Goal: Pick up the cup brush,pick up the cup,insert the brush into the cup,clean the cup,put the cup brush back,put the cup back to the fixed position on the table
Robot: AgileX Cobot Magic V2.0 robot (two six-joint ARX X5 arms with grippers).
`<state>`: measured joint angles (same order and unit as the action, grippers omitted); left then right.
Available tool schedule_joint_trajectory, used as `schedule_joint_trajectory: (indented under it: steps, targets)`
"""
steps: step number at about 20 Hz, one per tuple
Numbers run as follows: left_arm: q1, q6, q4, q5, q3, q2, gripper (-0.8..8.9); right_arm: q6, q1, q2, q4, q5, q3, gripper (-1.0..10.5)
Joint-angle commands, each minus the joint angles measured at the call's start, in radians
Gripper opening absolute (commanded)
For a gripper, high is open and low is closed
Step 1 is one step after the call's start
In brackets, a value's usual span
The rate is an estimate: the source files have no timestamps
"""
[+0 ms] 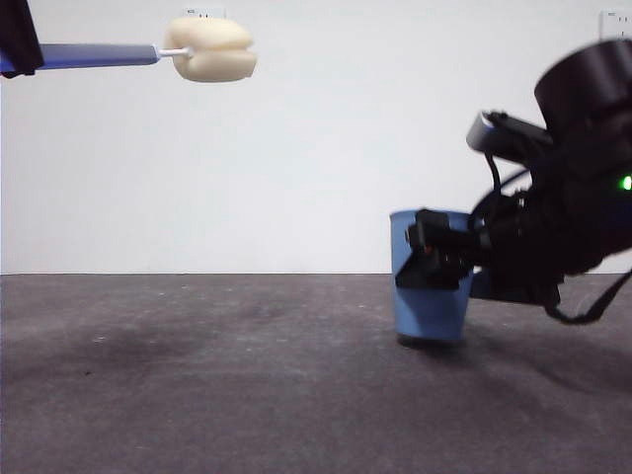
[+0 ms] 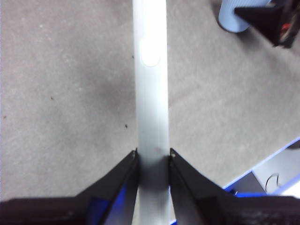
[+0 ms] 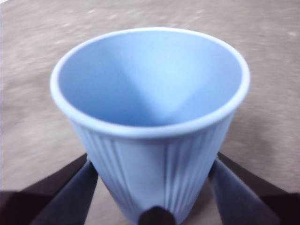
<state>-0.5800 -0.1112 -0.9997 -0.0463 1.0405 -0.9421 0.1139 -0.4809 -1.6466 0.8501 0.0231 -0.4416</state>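
Closest to the lens, the cup (image 3: 150,122) fills the right wrist view: light blue, ribbed down its tapering wall, with a smooth paler rim and nothing inside. The right gripper (image 3: 152,187) has a jaw on each side of it around the middle of the wall, seemingly pressed to the ribs, so it looks grasped. From the front the cup (image 1: 430,321) stands upright at the right on the table (image 1: 197,395), its base touching or barely above the surface; I cannot tell which.

Well apart, high at the left, the brush (image 1: 209,48) hangs level in the air, cream sponge head pointing toward the cup. The left gripper (image 2: 152,161) is clamped on its pale handle (image 2: 151,93).

Judging by this, both pick-ups are nearly finished: brush lifted, cup gripped but not clearly raised. Next the cup needs lifting and probably tilting toward the brush, so the head can line up with its mouth and slide in.
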Motion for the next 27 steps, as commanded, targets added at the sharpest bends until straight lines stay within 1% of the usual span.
schedule_joint_trajectory:
  steps: [1, 3, 5, 7, 9, 10, 11, 13, 15, 17, 18, 21, 23, 25, 27]
  targets:
    - [-0.003, 0.074, -0.009, -0.003, -0.004, 0.002, -0.09, -0.076, -0.029, 0.146, -0.186, -0.009, 0.006, -0.2]
    - [-0.003, 0.148, -0.024, -0.003, -0.004, 0.0, -0.09, -0.137, -0.057, 0.291, -0.425, -0.054, 0.0, -0.2]
    - [-0.003, 0.213, -0.045, -0.003, -0.004, -0.007, -0.09, -0.176, -0.08, 0.412, -0.661, -0.088, -0.024, -0.2]
    - [-0.003, 0.276, -0.074, 0.0, -0.004, -0.028, -0.09, -0.223, -0.1, 0.49, -0.881, -0.127, -0.066, -0.2]
    - [-0.003, 0.346, -0.112, 0.005, -0.004, -0.06, -0.09, -0.275, -0.121, 0.519, -1.058, -0.139, -0.119, -0.2]
    - [-0.003, 0.385, -0.129, 0.016, -0.004, -0.077, -0.09, -0.29, -0.132, 0.519, -1.126, -0.158, -0.148, -0.2]
    - [-0.003, 0.426, -0.142, 0.04, -0.004, -0.099, -0.09, -0.323, -0.147, 0.517, -1.208, -0.2, -0.183, -0.2]
    - [-0.003, 0.463, -0.145, 0.069, -0.004, -0.137, -0.09, -0.412, -0.19, 0.504, -1.345, -0.244, -0.248, -0.2]
    - [-0.003, 0.492, -0.142, 0.111, -0.004, -0.166, -0.09, -0.497, -0.223, 0.494, -1.428, -0.312, -0.29, -0.2]
    - [-0.019, 0.507, -0.142, 0.161, -0.004, -0.191, -0.09, -0.57, -0.241, 0.483, -1.461, -0.343, -0.307, -0.2]
    - [-0.033, 0.507, -0.143, 0.16, -0.004, -0.202, -0.09, -0.6, -0.249, 0.472, -1.474, -0.352, -0.31, -0.2]
    - [-0.096, 0.507, -0.15, 0.161, -0.004, -0.238, -0.09, -0.681, -0.282, 0.422, -1.495, -0.439, -0.311, -0.2]
    - [-0.135, 0.507, -0.15, 0.161, -0.004, -0.263, -0.09, -0.716, -0.313, 0.39, -1.494, -0.476, -0.311, -0.2]
    - [-0.163, 0.5, -0.148, 0.16, -0.004, -0.288, -0.09, -0.736, -0.348, 0.367, -1.48, -0.499, -0.311, -0.2]
    - [-0.18, 0.496, -0.143, 0.159, -0.004, -0.313, -0.09, -0.75, -0.383, 0.358, -1.457, -0.502, -0.312, -0.2]
